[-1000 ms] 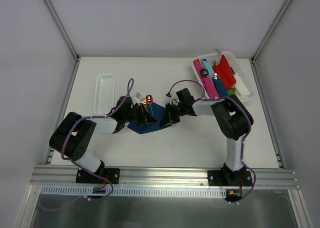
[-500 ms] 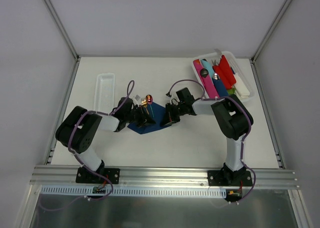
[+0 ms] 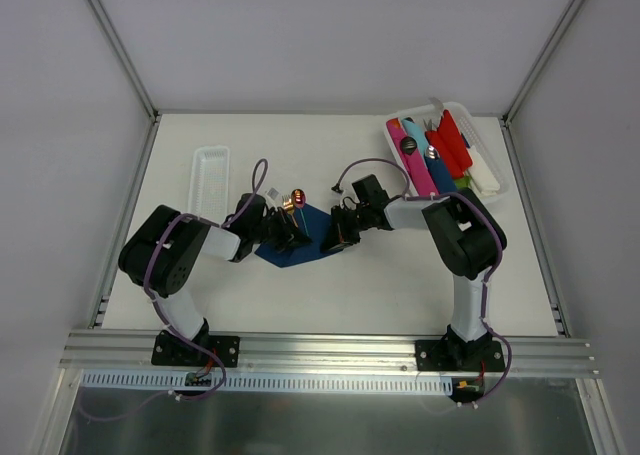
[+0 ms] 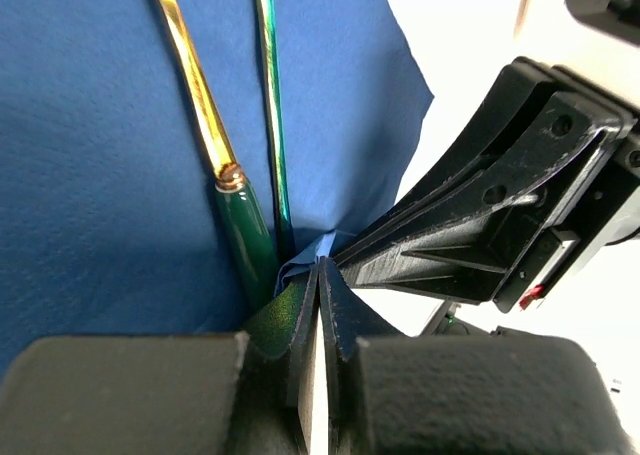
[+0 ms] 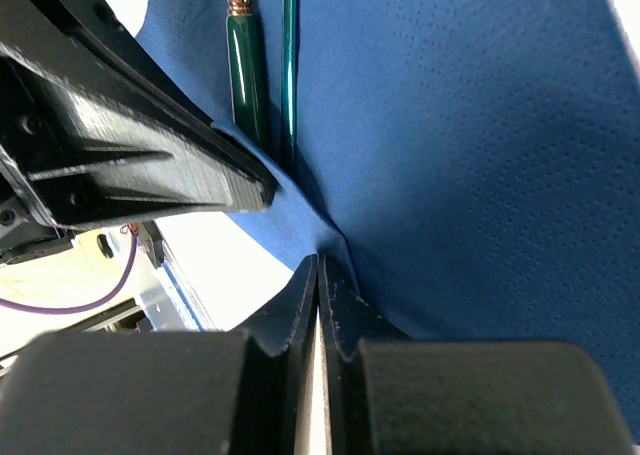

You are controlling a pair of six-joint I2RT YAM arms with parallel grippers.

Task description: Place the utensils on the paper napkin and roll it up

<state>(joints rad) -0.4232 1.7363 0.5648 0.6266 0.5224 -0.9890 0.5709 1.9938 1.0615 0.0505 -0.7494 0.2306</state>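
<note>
Mid-frame, the left pincer (image 4: pixel 318 270) had just closed fully on the napkin (image 4: pixel 100 175) edge beside the utensils (image 4: pixel 205 115). The right pincer (image 5: pixel 317 265) stayed pinched there too, so rolling could begin.

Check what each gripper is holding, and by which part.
Left gripper and right gripper are both shut on the paper napkin, pinching the same lifted edge, right by the handle ends of the utensils lying on it.

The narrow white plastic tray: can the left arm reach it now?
Probably not freely: the left claw is shut on the dark blue paper napkin, though the narrow white plastic tray lies unobstructed nearby.
</note>
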